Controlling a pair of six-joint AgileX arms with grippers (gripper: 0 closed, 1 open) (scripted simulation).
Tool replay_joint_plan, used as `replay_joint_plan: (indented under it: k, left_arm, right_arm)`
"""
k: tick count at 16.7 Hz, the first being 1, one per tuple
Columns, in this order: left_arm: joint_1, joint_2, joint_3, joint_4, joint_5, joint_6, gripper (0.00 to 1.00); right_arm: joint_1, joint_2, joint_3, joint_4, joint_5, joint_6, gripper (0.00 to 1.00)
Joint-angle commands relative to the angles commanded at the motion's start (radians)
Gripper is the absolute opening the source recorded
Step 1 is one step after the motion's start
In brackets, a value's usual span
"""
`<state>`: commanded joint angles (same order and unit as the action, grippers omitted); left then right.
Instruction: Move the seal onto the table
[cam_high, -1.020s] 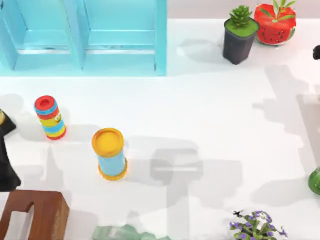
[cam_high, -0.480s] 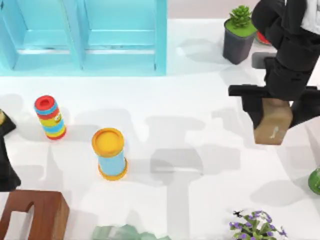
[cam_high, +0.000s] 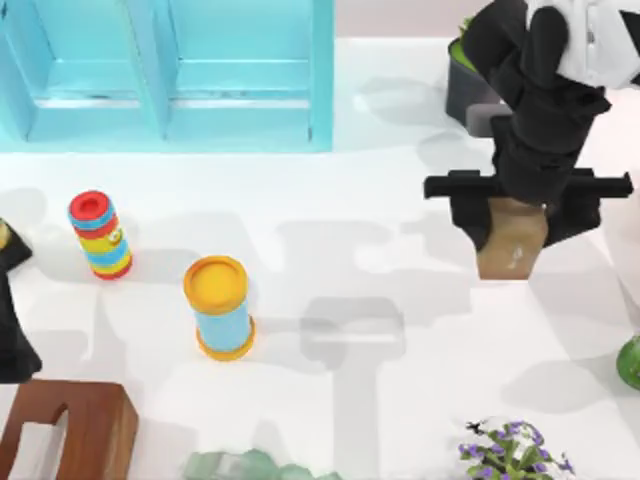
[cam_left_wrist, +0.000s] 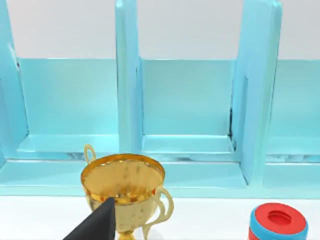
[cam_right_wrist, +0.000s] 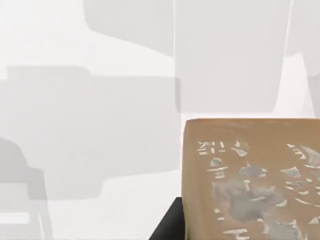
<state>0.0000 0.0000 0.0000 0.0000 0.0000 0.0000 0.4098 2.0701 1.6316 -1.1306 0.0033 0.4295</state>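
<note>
1. Where the right arm crosses the far right part of the table (cam_high: 400, 200), it hides most of the dark plant pot (cam_high: 462, 90) behind it and all but the lower half of the seal (cam_high: 512, 245).
2. Clamped on the seal's upper part, the right gripper (cam_high: 520, 205) holds the tan block upright over white tabletop, to the right of the yellow-topped cylinder (cam_high: 219, 306) and well apart from it; whether the block's base touches the surface cannot be told.
3. Up close in the right wrist view, the seal (cam_right_wrist: 252, 180) shows a face with pale carved marks, cut off at the picture's edges, with shadowed table (cam_right_wrist: 90, 125) beyond it.
4. At the left edge, beyond the striped red-topped cylinder (cam_high: 99, 235) as seen from the yellow-topped cylinder, sits the left gripper (cam_high: 12, 310), largely cut off; its finger state cannot be told.
5. Cut off too are the reddish-brown wooden piece (cam_high: 65, 430), a green object (cam_high: 630, 362) at the right edge, and the purple flowers (cam_high: 512, 452) at the near edge.
6. Counted: one seal, two cylinders, one light-blue cabinet (cam_high: 165, 70), one gold trophy (cam_left_wrist: 124, 192) in the left wrist view.
7. Open tabletop lies between the yellow-topped cylinder and the seal, bare apart from shadows.
</note>
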Motion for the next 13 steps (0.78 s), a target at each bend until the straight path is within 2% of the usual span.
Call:
replay_joint_plan:
  k: [3, 8, 12, 13]
  left_arm:
    - [0.0, 0.0, 0.0, 0.0, 0.0, 0.0, 1.0]
    - [0.0, 0.0, 0.0, 0.0, 0.0, 0.0, 1.0]
    - [0.0, 0.0, 0.0, 0.0, 0.0, 0.0, 1.0]
    - [0.0, 0.0, 0.0, 0.0, 0.0, 0.0, 1.0]
  right_arm:
    - [-0.003, 0.003, -0.018, 0.016, -0.003, 0.0, 0.0]
    - [0.001, 0.045, -0.104, 0.15, 0.001, 0.002, 0.0]
    - [0.002, 0.049, -0.11, 0.158, 0.0, 0.003, 0.0]
    - [0.002, 0.049, -0.11, 0.158, 0.0, 0.003, 0.08]
